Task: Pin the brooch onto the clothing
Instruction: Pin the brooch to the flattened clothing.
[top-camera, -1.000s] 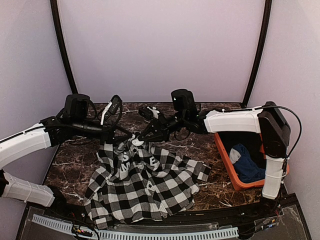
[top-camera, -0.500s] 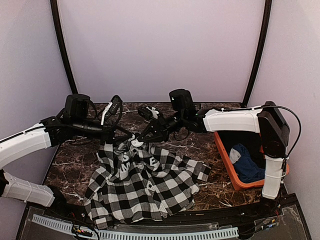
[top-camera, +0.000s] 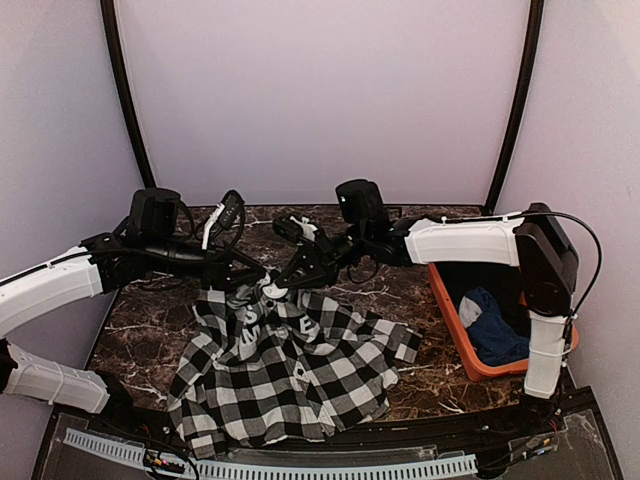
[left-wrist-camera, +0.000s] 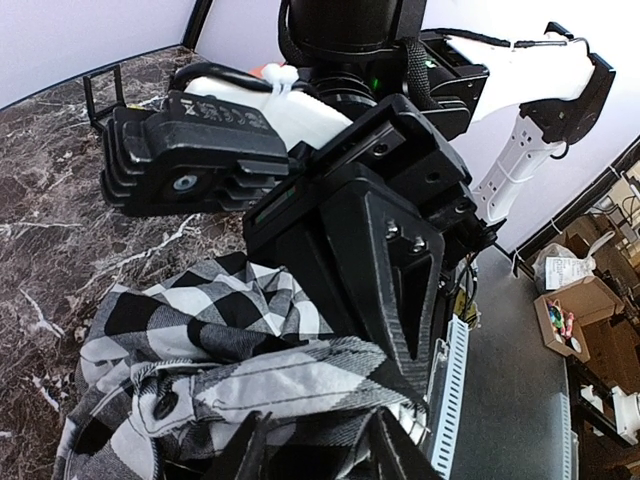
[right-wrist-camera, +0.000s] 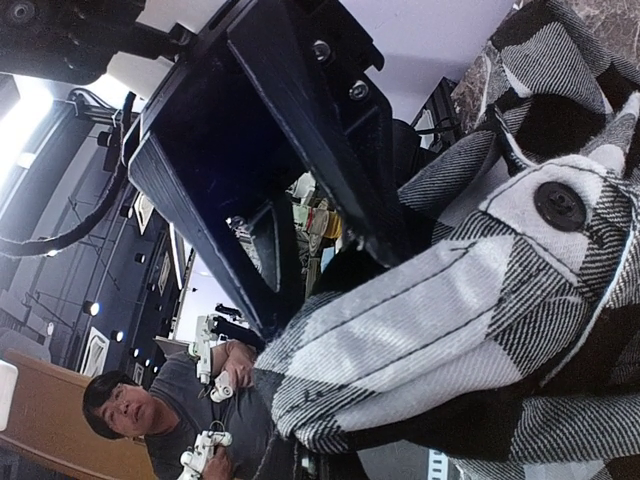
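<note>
The checked shirt lies in the middle of the table, its collar lifted at 12 o'clock. The left gripper is opening at that fold. The right gripper has crept slightly toward 9 o'clock against it, and whether its jaws are closed cannot be told. No brooch shows, so pinning seems barely begun.

To my right, an orange bin is sitting on the dark marble table, and a blue garment is lying bunched inside it. In my right wrist camera, a person in grey is holding white handsets.
</note>
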